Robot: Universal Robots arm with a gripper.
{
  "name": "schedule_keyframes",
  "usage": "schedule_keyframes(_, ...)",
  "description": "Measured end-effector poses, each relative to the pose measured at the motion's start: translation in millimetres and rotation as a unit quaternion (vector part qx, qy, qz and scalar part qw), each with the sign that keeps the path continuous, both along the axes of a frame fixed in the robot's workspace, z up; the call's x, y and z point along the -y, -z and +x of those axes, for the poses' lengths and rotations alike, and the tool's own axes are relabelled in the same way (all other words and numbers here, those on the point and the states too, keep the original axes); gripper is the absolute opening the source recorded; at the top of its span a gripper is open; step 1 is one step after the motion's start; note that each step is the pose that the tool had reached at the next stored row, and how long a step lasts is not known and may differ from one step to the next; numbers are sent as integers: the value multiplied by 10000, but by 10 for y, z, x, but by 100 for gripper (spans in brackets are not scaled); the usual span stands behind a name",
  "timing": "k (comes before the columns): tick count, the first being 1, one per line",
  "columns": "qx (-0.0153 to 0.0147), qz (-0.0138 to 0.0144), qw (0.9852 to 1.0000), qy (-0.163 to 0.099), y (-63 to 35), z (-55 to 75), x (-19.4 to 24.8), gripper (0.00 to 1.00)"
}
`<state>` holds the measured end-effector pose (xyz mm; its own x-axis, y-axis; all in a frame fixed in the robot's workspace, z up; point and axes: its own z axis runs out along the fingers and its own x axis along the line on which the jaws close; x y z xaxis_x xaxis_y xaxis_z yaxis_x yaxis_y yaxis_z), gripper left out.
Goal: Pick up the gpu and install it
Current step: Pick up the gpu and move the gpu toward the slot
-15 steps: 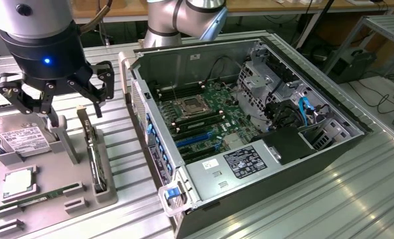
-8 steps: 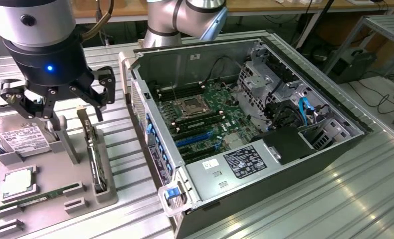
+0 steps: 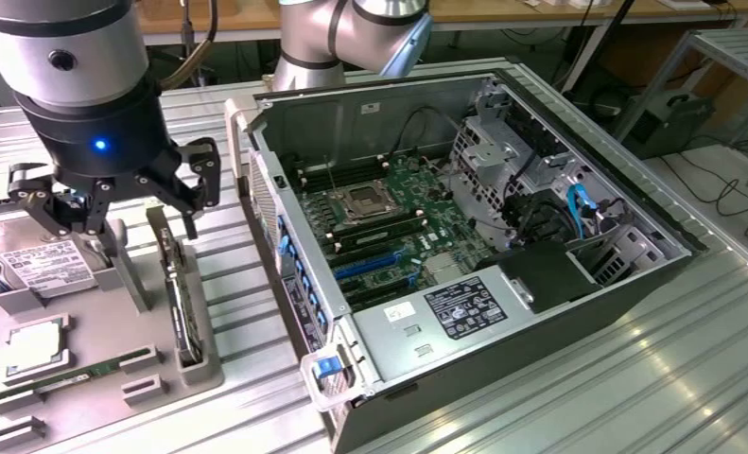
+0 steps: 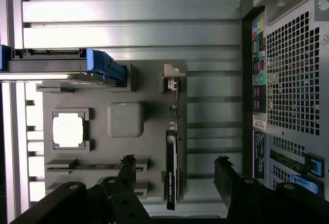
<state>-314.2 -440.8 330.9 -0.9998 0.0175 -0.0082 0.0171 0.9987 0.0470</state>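
Observation:
The gpu (image 3: 182,303) stands on edge in a slot of the grey fixture tray (image 3: 109,397), a thin dark slab with a silver bracket at one end. In the wrist view the gpu (image 4: 171,167) runs as a narrow dark strip between my two black fingertips (image 4: 126,168). My gripper (image 3: 119,219) hangs open just above the card's far end, its fingers apart on either side and touching nothing. From the wrist camera the gripper (image 4: 175,175) straddles the card with wide gaps on both sides.
The tray also holds a hard drive (image 3: 33,265) with blue rails, a CPU (image 3: 33,342) and a RAM stick (image 3: 78,374). The open computer case (image 3: 475,123) lies at the exterior view's right, its motherboard (image 3: 387,236) exposed. The case's perforated rear panel (image 4: 290,75) is close by.

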Motion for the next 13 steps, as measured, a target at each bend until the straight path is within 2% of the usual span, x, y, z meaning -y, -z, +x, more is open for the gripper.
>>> schedule_keyframes(10,-5,0,10000,-12,152,0,68,73)
schedule_keyframes(13,-5,0,10000,-12,205,-1,73,73)
